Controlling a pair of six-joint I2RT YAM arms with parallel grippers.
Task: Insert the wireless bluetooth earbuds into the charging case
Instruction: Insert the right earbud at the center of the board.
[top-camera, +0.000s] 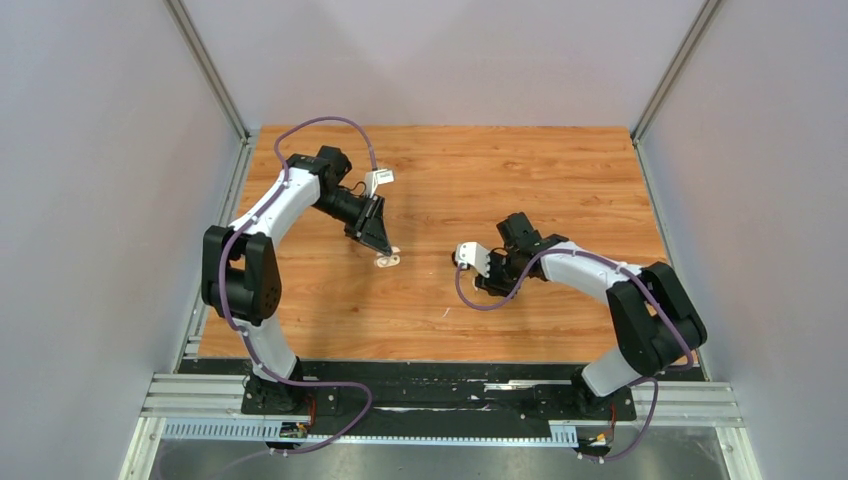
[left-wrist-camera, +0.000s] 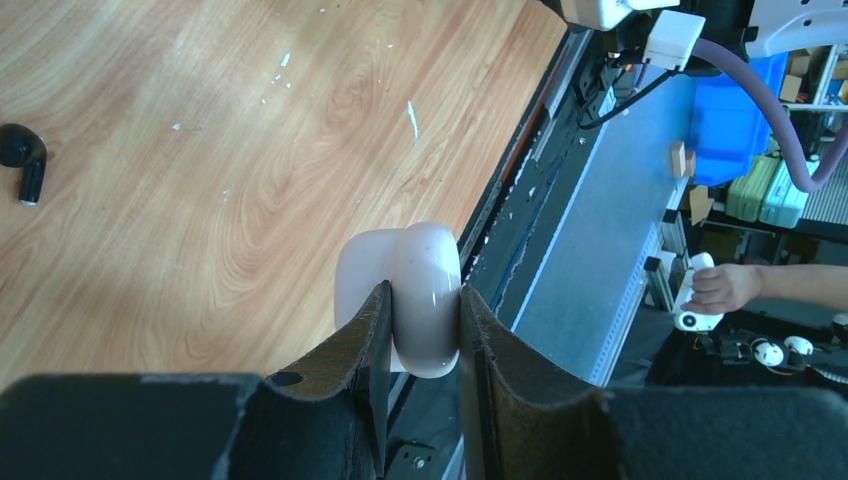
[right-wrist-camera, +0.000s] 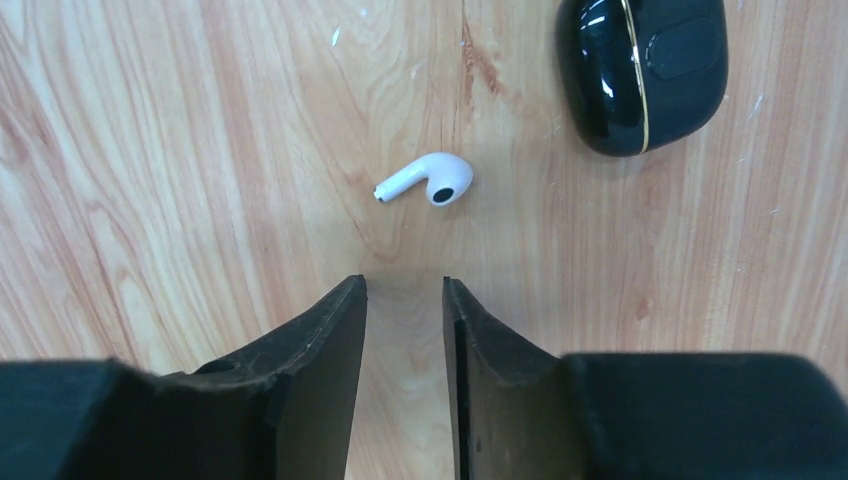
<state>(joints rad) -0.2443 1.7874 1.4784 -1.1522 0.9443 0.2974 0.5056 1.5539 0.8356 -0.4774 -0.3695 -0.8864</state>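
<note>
The left pincer (left-wrist-camera: 425, 296) pinches the white case (left-wrist-camera: 428, 262) above the worktop (left-wrist-camera: 200, 120), a black earbud (left-wrist-camera: 24, 160) lying well apart, while the right pincer (right-wrist-camera: 405, 286), spread and empty, hangs just short of a white earbud (right-wrist-camera: 432, 179) near the black case (right-wrist-camera: 645, 70).

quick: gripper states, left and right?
Left gripper: shut on the white case.
Right gripper: open, empty; white earbud lies on the table just past its fingertips.

Robotics lab test cell: wood-grain table (top-camera: 450, 320) boxed by grey panels (top-camera: 100, 200), aluminium rail (top-camera: 200, 395) at its edge, blue storage bins (left-wrist-camera: 735, 110) beyond.
</note>
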